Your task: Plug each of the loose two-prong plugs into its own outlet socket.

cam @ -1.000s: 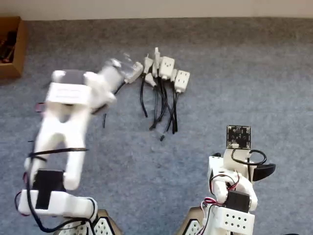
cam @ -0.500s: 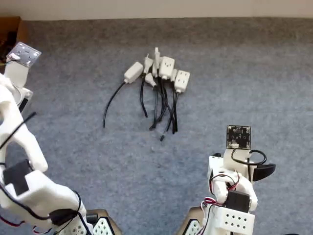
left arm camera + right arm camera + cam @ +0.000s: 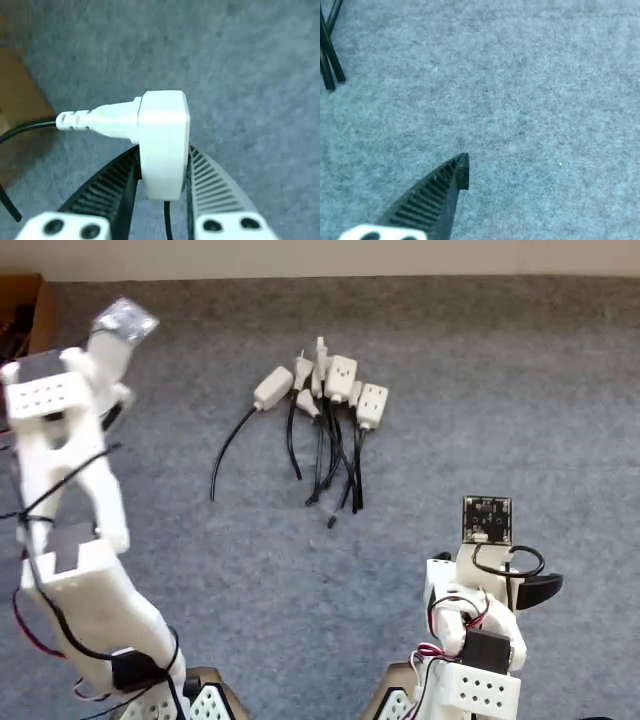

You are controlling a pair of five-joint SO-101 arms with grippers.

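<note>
Your left gripper is clamped on a white socket with what looks like one plug seated. The other plugs sit well away from it, likely unplugged.

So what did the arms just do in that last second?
The left arm swung back from the pile of plugs and sockets to the table's left side, near the cardboard box. The white piece that its gripper was over a second ago lies beside the pile. The left gripper is shut on a white corded block. The right arm and the pile stayed put.
</note>
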